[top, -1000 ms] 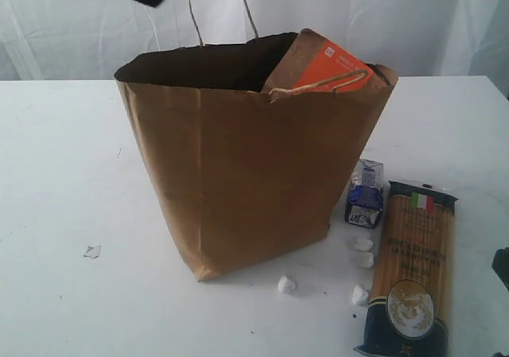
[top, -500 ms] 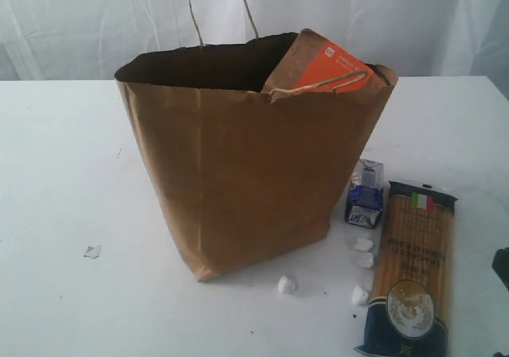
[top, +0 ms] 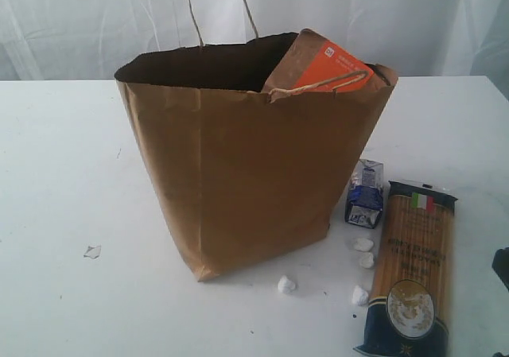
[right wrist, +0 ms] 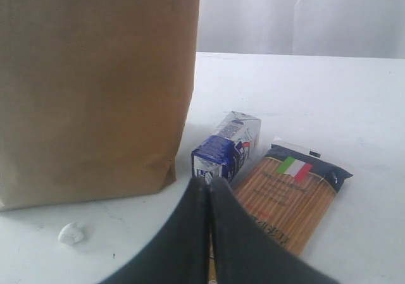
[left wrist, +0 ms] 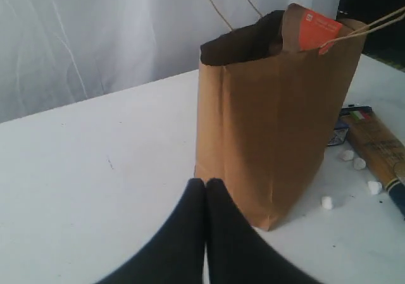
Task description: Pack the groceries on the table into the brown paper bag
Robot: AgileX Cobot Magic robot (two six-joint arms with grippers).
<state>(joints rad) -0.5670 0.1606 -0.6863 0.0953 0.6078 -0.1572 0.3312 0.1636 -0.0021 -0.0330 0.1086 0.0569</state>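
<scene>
White tabletop [top: 64, 174], brown paper bag [top: 254, 182]; wrist views alone: left pincer [left wrist: 205, 183], right pincer [right wrist: 209, 180], both pressed together.

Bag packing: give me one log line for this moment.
bag upright, pouch inside | carton, spaghetti on table | left gripper shut, empty | right gripper shut, empty

— What stands behind?
— A white curtain [top: 71, 23] hangs in soft folds along the back.
— And the furniture?
— One white tabletop [top: 56, 174], scuffed, under even, diffuse light.
</scene>
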